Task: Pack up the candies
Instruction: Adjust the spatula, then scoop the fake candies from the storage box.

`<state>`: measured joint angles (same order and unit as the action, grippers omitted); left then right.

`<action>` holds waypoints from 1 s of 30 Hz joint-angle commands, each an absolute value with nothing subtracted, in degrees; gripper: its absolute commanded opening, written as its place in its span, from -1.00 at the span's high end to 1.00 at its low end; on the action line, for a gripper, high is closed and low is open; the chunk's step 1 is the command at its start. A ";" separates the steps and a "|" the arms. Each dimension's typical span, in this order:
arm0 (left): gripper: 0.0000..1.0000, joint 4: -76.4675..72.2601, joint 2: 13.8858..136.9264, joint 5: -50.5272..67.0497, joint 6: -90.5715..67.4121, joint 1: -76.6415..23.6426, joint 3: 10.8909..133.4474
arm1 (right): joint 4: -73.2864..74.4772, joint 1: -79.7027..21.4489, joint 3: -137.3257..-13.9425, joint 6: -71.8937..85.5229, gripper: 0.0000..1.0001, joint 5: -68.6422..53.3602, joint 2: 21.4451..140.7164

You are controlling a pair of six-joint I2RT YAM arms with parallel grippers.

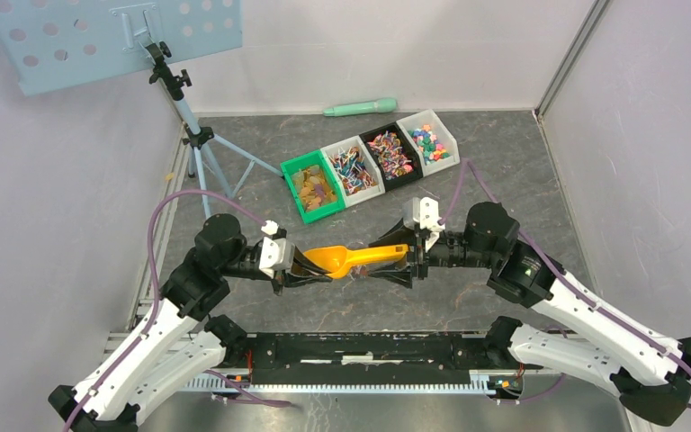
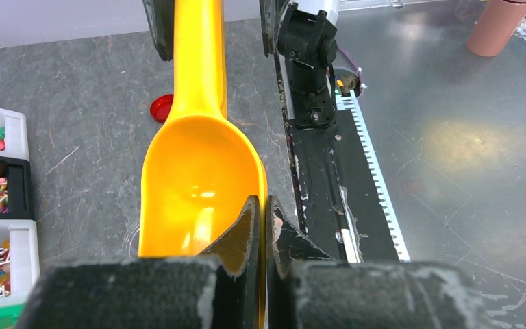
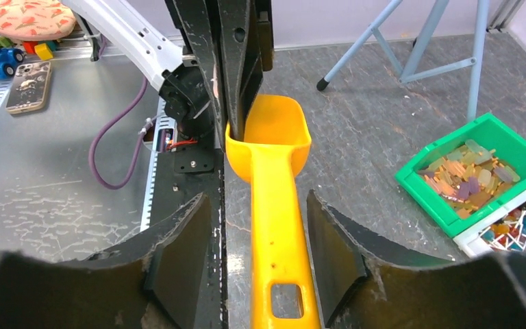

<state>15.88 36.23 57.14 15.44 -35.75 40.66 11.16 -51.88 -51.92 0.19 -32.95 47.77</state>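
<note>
Left gripper [image 2: 264, 205]: fingers pressed together on the near rim of the scoop [image 2: 198, 171] bowl, holding it level above the table [image 1: 504, 171].
Right gripper [image 3: 260, 199]: jaws apart, one on each side of the scoop's handle with a gap showing on both sides; it grips nothing.
Scoop: yellow. It spans the space between the two grippers, with its bowl to the left and its handle to the right (the bowl is bare inside).
Candies [image 1: 390, 153]: in a slanting row of four bins on the far side of the table, well apart from the scoop.
Green bin [image 3: 428, 205]: leftmost and nearest of the row, holding flat golden-brown and purple sweets.
Black bin [image 2: 20, 164]: third in the row, with a white bin on each side of it; the sweets in these are mixed colours, many on sticks.
Red lid [image 2: 161, 107]: on the table just on the far side of the handle, partly hidden by it.
Tripod [image 1: 200, 144]: far left, with one leg reaching toward the green bin; it carries a pale blue perforated plate [image 1: 108, 36].
Green stick [image 1: 360, 108]: lies against the far wall, behind the bins.
Black rail [image 1: 369, 346]: runs along the near edge between the arm bases.
Pink cup [image 2: 498, 27]: stands on the metal surface beyond the rail.
</note>
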 commanded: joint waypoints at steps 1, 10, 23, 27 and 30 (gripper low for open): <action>0.96 12.24 36.30 58.80 14.13 -35.53 40.47 | 7.23 -51.59 -51.27 1.51 -0.14 -34.82 46.60; 0.95 10.07 35.99 58.09 13.03 -35.51 39.67 | 4.41 -51.54 -50.37 3.10 1.00 -35.91 46.81; -1.00 15.91 26.84 27.63 14.54 -35.51 38.59 | 7.34 -51.54 -55.54 3.28 1.00 -12.67 53.19; -1.00 20.37 22.50 10.89 13.64 -35.55 38.38 | 9.80 -51.58 -60.97 5.33 1.00 -6.60 60.18; -1.00 22.73 19.09 0.51 13.16 -35.51 37.37 | 11.43 -51.68 -65.28 6.34 1.00 -3.21 65.46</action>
<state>18.65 22.41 19.42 14.59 -35.75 38.61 11.03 -51.40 -58.48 4.25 -11.27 61.01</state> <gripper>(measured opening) 0.996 0.326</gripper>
